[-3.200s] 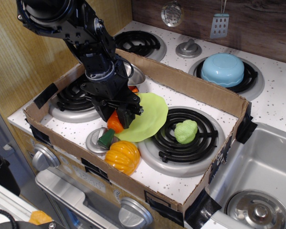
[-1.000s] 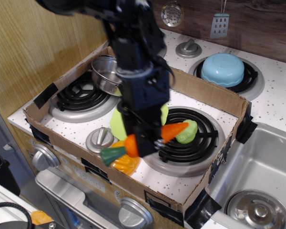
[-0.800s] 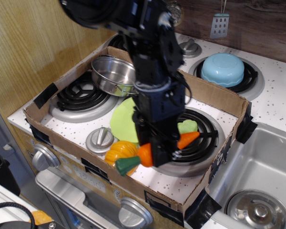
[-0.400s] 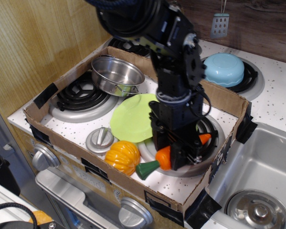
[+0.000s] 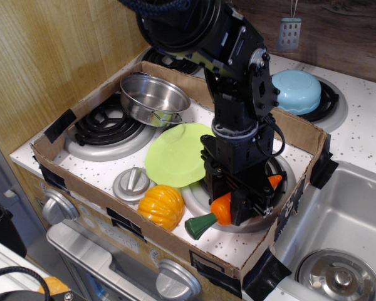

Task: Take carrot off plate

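My gripper (image 5: 241, 199) is shut on the carrot (image 5: 220, 210), a glossy orange toy with a dark green stem end pointing down-left. It holds the carrot low over the front right burner (image 5: 277, 182), to the right of the plate. The lime-green plate (image 5: 175, 153) lies flat and bare in the middle of the cardboard tray. The carrot's tip shows orange to the right of the gripper. I cannot tell whether the carrot touches the burner.
An orange pumpkin (image 5: 159, 206) sits at the front beside a grey knob (image 5: 133, 184). A steel pan (image 5: 154, 98) rests beside the front left burner. The cardboard tray wall (image 5: 229, 254) runs along the front. A light blue bowl (image 5: 293, 91) sits behind, a sink (image 5: 348, 219) at right.
My gripper has carried the carrot from the plate's left side across to the right and lowered it over the front right burner. The plate now lies flat and uncovered.
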Controlling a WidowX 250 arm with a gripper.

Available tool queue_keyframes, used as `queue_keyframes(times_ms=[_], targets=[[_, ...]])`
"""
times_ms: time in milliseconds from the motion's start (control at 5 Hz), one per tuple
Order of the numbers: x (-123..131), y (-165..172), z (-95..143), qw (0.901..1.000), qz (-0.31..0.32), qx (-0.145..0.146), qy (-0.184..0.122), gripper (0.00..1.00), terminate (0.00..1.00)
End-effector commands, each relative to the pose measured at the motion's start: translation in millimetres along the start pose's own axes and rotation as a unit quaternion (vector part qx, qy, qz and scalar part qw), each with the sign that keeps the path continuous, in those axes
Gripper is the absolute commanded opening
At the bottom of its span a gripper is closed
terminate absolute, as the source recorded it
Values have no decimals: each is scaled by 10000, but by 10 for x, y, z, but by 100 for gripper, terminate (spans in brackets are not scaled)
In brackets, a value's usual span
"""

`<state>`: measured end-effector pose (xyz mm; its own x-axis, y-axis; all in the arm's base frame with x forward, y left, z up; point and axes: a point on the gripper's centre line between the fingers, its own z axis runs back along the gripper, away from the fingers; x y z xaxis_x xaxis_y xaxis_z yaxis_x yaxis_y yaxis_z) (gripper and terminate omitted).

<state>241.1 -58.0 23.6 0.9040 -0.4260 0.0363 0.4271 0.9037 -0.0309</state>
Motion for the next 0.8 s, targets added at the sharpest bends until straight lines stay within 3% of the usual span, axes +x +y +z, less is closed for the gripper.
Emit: queue_keyframes(times_ms=[0,600], targets=[[75,-97,261,9989,108,294,-336,100,0],[214,-176,923,9985,0,550,-12,100,0]])
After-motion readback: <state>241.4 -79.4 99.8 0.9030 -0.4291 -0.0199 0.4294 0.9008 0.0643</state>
